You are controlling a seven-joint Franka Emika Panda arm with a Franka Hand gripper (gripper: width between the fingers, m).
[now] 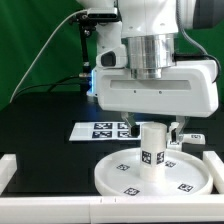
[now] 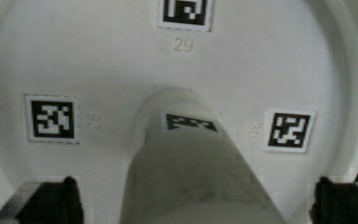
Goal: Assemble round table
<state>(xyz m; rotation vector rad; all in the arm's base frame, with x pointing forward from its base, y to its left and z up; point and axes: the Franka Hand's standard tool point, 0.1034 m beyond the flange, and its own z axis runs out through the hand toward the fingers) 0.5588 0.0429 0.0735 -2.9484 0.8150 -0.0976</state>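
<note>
The large rimmed round disc (image 1: 120, 178) lies flat on the black table with its tags up; it fills the wrist view (image 2: 87, 60). The short thick cylinder post (image 1: 152, 152) stands upright at the disc's centre and rises toward the wrist camera (image 2: 197, 165). My gripper (image 1: 157, 135) hangs straight above the post, open. Its black fingertips (image 2: 51, 200) sit on either side of the post's top, with a gap on each side (image 2: 194, 208). The four-armed cross piece is partly in view behind the disc.
The marker board (image 1: 103, 130) lies on the table just behind the disc. A white raised rail (image 1: 10, 170) borders the work area at the exterior view's left, front and right. Black cables run behind the arm.
</note>
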